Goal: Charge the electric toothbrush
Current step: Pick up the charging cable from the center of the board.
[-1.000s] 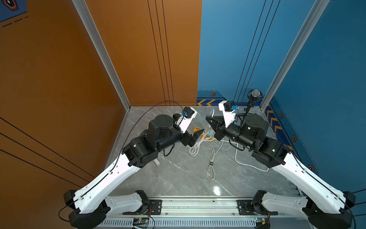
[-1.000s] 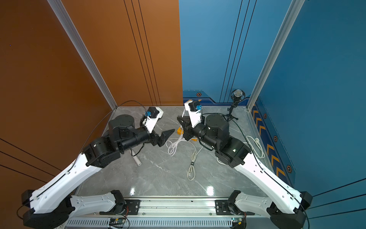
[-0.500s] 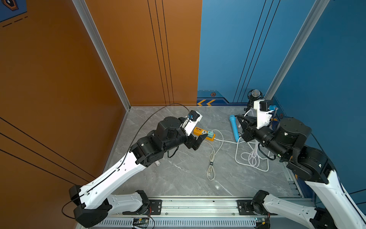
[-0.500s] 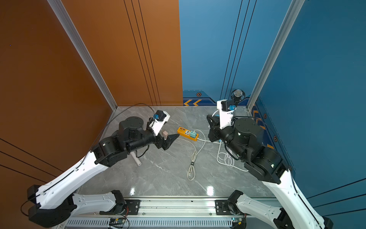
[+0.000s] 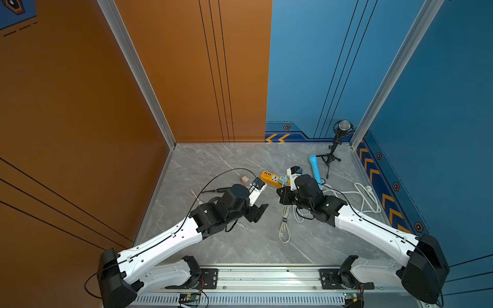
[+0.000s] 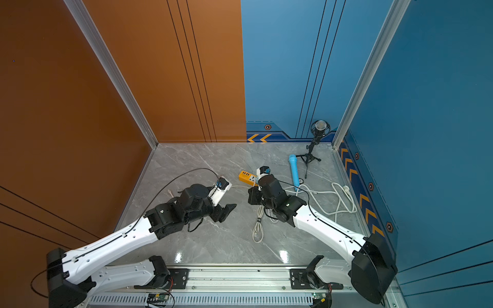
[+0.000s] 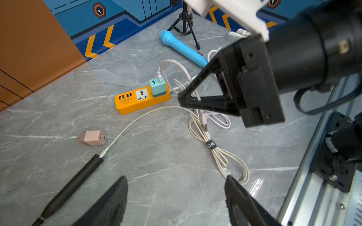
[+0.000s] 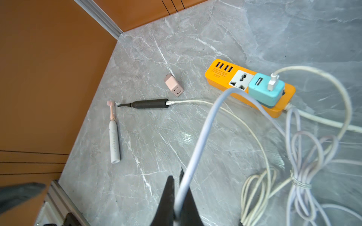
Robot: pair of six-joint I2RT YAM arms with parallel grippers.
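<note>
left gripper [image 7: 176, 178]: jaws apart, empty | right gripper [image 8: 176, 174]: pinching the lavender cable [image 8: 203, 133] | black electric toothbrush [image 8: 149, 103]: lying flat, white lead [image 8: 195, 101] in its base | teal adapter [image 8: 264, 92]: seated in orange power strip [image 8: 221, 72]

Looks like a robotics test booth. Walled by orange panels [image 5: 186, 80] and blue panels [image 5: 306, 66], joined at aluminium posts [image 5: 137, 74]. Floored with a grey marble-look slab [image 5: 240, 240]. Fronted by a metal rail [image 5: 266, 277] carrying the bolted bases of 2 robot arms, the left arm [image 5: 165, 240] and the right arm [image 5: 373, 232], with an exposed circuit board [image 5: 190, 296] and a slotted cable duct [image 5: 266, 300] just beside it. Trimmed along the blue skirting with orange chevron decals [image 5: 277, 138] and hexagon badges [image 5: 287, 127]. Fitted in the far corner with a microphone [image 5: 343, 125] on a small tripod [image 5: 332, 157].
</note>
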